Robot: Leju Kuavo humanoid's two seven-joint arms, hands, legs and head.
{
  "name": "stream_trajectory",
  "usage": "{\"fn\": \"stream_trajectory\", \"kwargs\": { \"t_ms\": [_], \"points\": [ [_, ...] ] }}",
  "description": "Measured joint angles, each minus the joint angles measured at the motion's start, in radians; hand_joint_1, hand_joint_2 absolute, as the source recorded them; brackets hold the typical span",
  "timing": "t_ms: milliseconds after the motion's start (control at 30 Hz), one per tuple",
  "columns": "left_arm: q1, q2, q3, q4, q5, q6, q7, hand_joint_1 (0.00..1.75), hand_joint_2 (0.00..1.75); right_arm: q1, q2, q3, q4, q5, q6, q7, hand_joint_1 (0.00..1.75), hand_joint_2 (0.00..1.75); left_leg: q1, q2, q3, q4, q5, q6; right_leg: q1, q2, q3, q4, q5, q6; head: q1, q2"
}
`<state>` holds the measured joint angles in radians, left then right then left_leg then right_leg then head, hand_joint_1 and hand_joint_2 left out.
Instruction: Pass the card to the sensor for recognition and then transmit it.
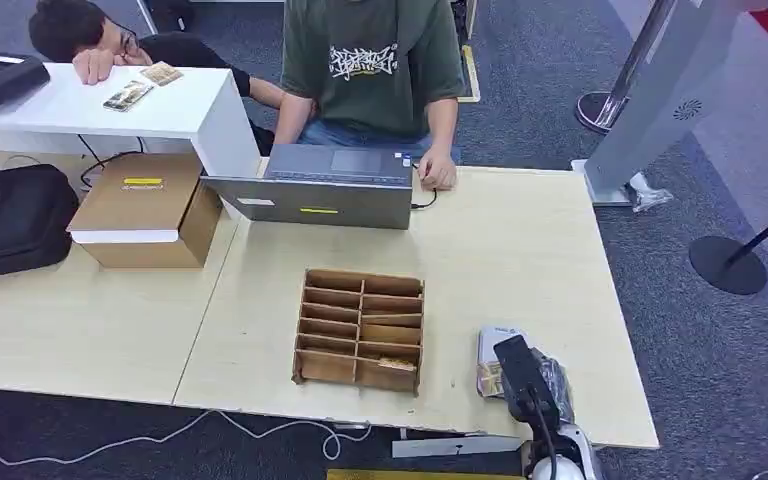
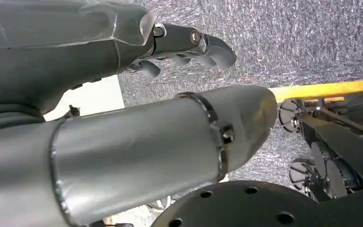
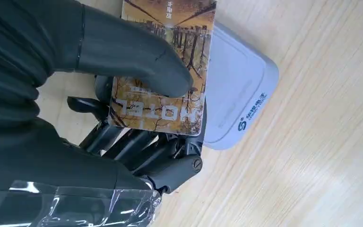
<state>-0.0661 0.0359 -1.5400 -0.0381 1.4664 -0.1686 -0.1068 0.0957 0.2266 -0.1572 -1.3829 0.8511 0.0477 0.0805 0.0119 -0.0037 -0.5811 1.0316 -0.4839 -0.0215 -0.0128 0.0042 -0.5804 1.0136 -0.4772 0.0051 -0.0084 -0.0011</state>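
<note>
A card [image 3: 170, 101] printed with a brown and gold picture is pinched in my right hand [image 3: 99, 118], thumb [image 3: 132, 56] on top and dark fingers [image 3: 160, 156] beneath. It hovers over the near part of the white card sensor [image 3: 238, 94], which lies flat on the wooden table. From the head view, my right hand [image 1: 523, 382] is at the table's near right edge with the card [image 1: 487, 379] over the sensor [image 1: 493, 342]. My left hand [image 2: 160, 146] hangs over the carpet, holding nothing, fingers [image 2: 194, 42] loosely bent and apart from the thumb.
A wooden compartment box [image 1: 360, 328] stands left of the sensor. A grey laptop [image 1: 325, 185] sits at the far edge with a person in a green shirt [image 1: 370, 65] behind it. A cardboard box [image 1: 145, 208] and black bag [image 1: 10, 220] are at far left.
</note>
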Motion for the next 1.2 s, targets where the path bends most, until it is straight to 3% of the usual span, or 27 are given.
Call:
{"fn": "stream_trajectory", "kwargs": {
  "t_ms": [333,467,700,833,933,1200],
  "points": [
    [0.001,0.000,0.000,0.000,0.005,-0.002,0.000,0.00,0.00,-0.009,-0.004,0.015,0.015,-0.011,-0.002,-0.001,1.75,1.75,0.000,0.000,0.002,0.000,0.000,0.000,0.000,0.000,0.001,0.000,0.000,0.000,0.000,0.000],
    [0.002,-0.002,0.000,0.000,0.008,-0.002,0.000,0.00,0.00,0.001,-0.005,0.025,0.000,-0.020,-0.053,-0.027,1.75,1.75,0.000,0.000,0.001,0.000,0.000,0.000,0.000,0.000,0.001,0.000,0.000,0.000,0.000,0.000],
    [0.008,-0.003,0.000,0.000,0.010,-0.001,-0.001,0.00,0.00,0.024,-0.005,0.034,-0.035,-0.026,-0.071,-0.038,1.75,1.75,0.000,0.000,-0.001,0.000,0.000,0.000,0.000,0.000,0.000,0.000,0.000,0.000,0.000,0.000],
    [0.008,-0.004,0.000,0.000,0.015,-0.001,-0.002,0.00,0.00,0.038,-0.005,0.034,-0.088,-0.019,-0.151,-0.075,1.75,1.75,0.000,-0.001,-0.002,0.000,0.000,0.000,0.000,-0.001,-0.001,0.000,0.000,0.000,0.000,0.000],
    [0.009,-0.010,0.000,0.000,0.020,0.005,-0.011,0.00,0.00,0.055,-0.005,0.037,-0.182,0.115,-0.282,-0.084,1.75,1.75,0.000,-0.001,-0.002,0.000,0.000,0.000,0.000,-0.001,-0.002,0.000,0.000,0.000,0.000,0.000],
    [0.009,-0.018,0.000,0.000,0.017,0.013,-0.029,0.00,0.00,0.098,0.004,0.053,-0.338,0.412,-0.490,-0.102,1.75,1.75,0.000,-0.001,-0.002,0.000,-0.001,0.001,0.000,-0.001,-0.002,0.000,-0.001,0.000,0.000,0.000]
  ]
}}
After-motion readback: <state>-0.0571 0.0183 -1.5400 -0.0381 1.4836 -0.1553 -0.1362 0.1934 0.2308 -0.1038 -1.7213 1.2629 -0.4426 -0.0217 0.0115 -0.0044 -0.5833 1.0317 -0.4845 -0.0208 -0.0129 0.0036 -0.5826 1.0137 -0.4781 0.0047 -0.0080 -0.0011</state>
